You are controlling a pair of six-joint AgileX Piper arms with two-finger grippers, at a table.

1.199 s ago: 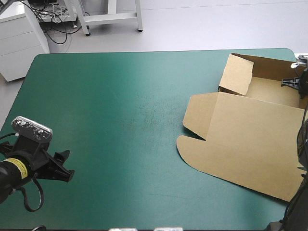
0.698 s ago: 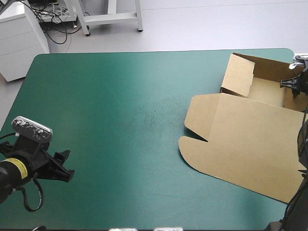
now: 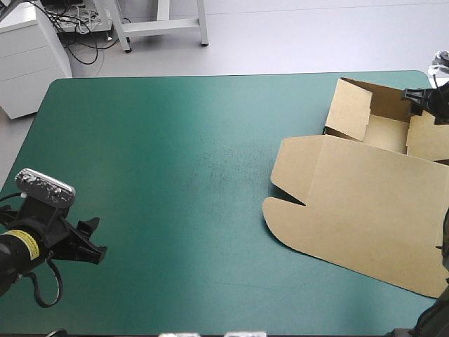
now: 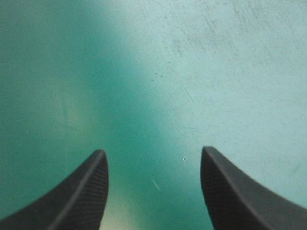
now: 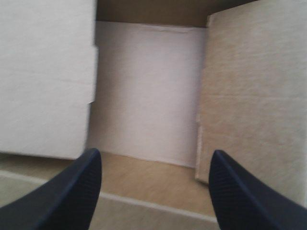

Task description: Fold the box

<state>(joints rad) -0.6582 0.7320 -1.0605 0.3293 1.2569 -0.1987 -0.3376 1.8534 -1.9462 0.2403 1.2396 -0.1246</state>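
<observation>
The brown box (image 3: 365,210) lies at the table's right side, its wide lid flat toward the front. Its tray part (image 3: 382,130) sits toward the far right corner with a side wall (image 3: 349,109) raised and another flap (image 3: 428,137) standing at the right. My right gripper (image 3: 415,97) hovers at the tray's far right rim. In the right wrist view it (image 5: 156,155) is open, looking down into the tray floor (image 5: 148,91) between two flaps (image 5: 43,76) (image 5: 254,96), holding nothing. My left gripper (image 3: 95,241) is open over bare teal-green cover (image 4: 158,86) near the front left.
A white cabinet (image 3: 28,56) and a frame's legs (image 3: 161,28) stand beyond the table's far left edge. The teal-green cover (image 3: 175,154) stretches bare between my left gripper and the box.
My right gripper has opened and drawn back toward the far right corner. The flap at the tray's right now stands up, and the box has slid slightly right. The left arm is still.
</observation>
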